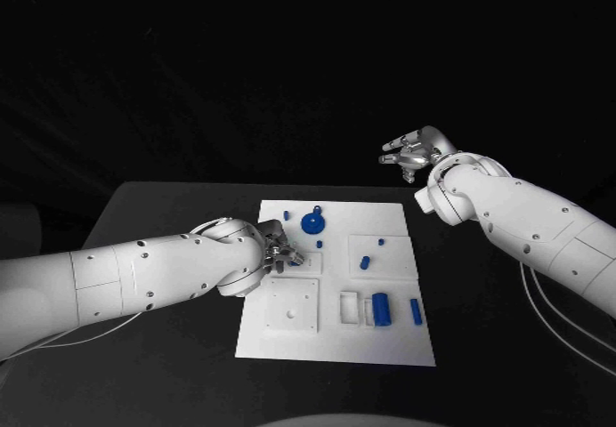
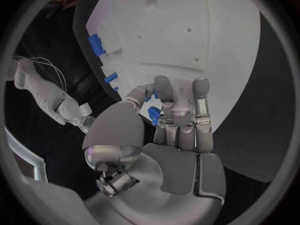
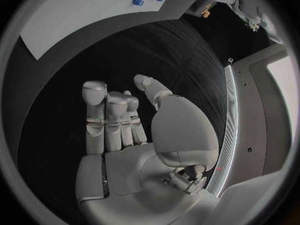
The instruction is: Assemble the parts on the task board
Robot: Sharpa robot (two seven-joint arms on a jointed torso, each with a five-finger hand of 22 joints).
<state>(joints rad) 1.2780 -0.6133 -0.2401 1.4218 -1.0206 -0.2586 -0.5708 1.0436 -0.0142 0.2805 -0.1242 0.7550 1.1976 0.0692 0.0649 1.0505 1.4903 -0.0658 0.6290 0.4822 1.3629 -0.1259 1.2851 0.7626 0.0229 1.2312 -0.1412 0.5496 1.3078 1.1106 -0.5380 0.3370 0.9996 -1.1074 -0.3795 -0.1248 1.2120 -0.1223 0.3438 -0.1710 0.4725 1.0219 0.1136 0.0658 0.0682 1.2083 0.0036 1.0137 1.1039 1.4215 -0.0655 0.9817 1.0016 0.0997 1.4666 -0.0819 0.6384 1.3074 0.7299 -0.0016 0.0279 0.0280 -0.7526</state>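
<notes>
Black table point(image 1: 154, 205), one white task board point(image 1: 385, 342) at its middle.

Blue parts lying free on the board, head view, six counted:
- one round gear-like disc point(image 1: 313, 223) near the far edge
- one tiny piece point(image 1: 287, 214) just left of the disc
- one small peg point(image 1: 319, 243) just in front of the disc
- one small peg point(image 1: 381, 240) and one short piece point(image 1: 365, 261) right of centre
- one slim bar point(image 1: 416, 310) near the board's right edge

One thicker blue cylinder point(image 1: 380, 308) sits beside a white rectangular frame point(image 1: 349, 307) in the near half; whether it is seated in a recess or simply lying there cannot be told. One square raised white block point(image 1: 293, 306) lies near-left.

Left hand point(image 1: 276, 251): over the board's left side, fingers drawn together. The left wrist view shows its fingertips point(image 2: 167, 116) pinching one small blue part point(image 2: 154, 116) above the board.

Right hand point(image 1: 413, 153): raised well beyond the board's far right corner, over the dark background. In the right wrist view its fingers point(image 3: 115, 117) stand straight and side by side, thumb apart, nothing in them.
</notes>
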